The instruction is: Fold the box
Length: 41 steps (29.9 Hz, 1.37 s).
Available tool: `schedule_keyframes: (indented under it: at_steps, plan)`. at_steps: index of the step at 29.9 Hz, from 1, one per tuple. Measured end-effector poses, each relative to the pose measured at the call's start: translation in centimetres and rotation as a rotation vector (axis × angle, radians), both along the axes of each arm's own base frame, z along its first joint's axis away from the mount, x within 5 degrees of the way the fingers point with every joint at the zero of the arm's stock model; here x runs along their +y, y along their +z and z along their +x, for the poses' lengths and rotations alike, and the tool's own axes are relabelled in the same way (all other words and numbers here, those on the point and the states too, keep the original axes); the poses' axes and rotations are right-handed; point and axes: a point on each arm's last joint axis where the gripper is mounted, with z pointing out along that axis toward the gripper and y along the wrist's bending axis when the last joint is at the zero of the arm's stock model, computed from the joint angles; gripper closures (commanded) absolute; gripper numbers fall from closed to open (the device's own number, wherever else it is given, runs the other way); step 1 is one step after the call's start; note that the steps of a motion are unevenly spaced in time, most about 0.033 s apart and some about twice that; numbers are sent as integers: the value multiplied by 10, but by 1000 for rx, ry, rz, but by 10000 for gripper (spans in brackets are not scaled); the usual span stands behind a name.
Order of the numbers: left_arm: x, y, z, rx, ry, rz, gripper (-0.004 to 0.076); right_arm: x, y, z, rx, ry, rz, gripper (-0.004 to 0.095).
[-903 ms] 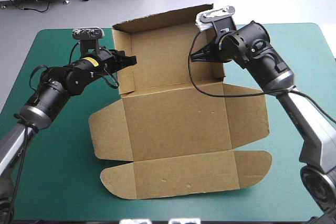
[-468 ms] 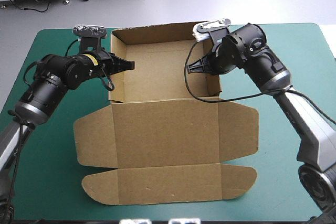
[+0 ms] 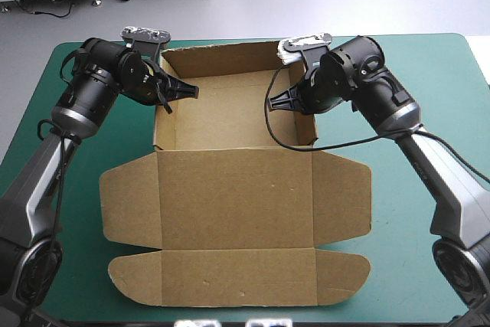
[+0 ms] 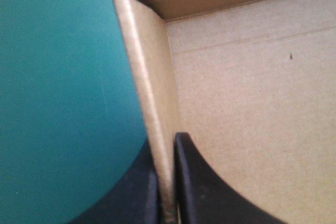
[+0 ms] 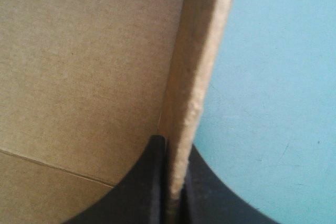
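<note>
Box of brown board is held up above the middle of the teal-green tabletop, part-way formed. Its far half is an open tray. The far wall, the left wall and the right wall all stand upright around a bare floor. From the tray's near side the broad lid panel hangs out above the tabletop, reaching toward the near edge. A side flap spreads flat to its left and another to its right. A long front flap with rounded ends hangs out nearest the near edge.

The left gripper reaches in from the left and pinches the left wall toward the tray's far left corner. In the left wrist view its two black fingers are all but closed, with the wall's thin edge rising between them. One finger is on the tray's inner side over the brown floor; the other is on the outer side over the teal-green cover.

The right gripper comes in from the right and clamps the right wall in the same way. In the right wrist view the board's edge stands between two nearly touching fingers. Brown floor lies on one side and teal-green cover on the other.

Both grippers hold their walls upright, facing each other across the tray with its floor between them.
</note>
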Motion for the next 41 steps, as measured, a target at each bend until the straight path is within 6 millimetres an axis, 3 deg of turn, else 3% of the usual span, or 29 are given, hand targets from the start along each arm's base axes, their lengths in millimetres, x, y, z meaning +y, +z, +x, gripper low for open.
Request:
schedule_keyframes:
  at_steps: [10,28,31,41]
  plan:
    - [-11,-28,20,79,-24,5,729,-10,-24,26,89,-45,22,926]
    - [-25,-119,66,286,-26,35,729,-1,-118,76,300,-56,-72,927]
    - [-21,-121,69,296,-29,10,729,-3,-129,81,329,-61,-70,927]
    - [-18,-122,71,306,-38,-13,725,-3,-129,82,326,-29,-76,912]
